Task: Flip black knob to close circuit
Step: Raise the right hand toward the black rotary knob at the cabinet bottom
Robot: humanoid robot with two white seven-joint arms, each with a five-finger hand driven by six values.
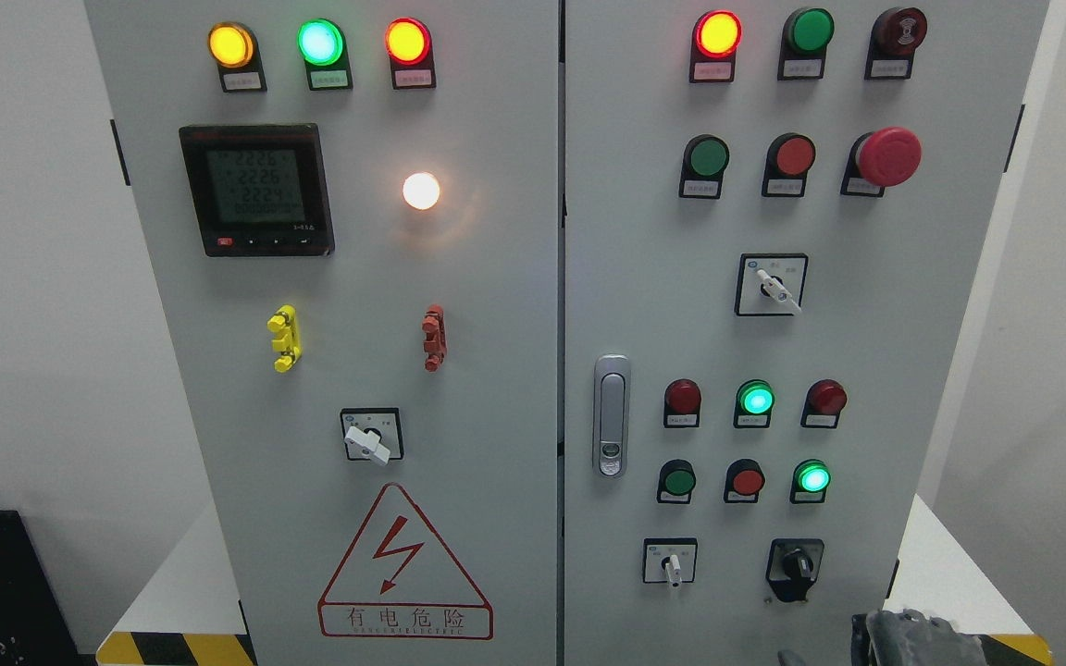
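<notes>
A: What can't be made out near the black knob point(794, 564)?

B: The right hand point(912, 636), just below and right of the knob, is cut by the bottom edge; its fingers cannot be read. The small labels point(712, 70) under the lamps, far above the knob, are too tiny to read.

A: And the meter point(256, 190), up-left of the knob?

B: Its digits are blurred.
</notes>
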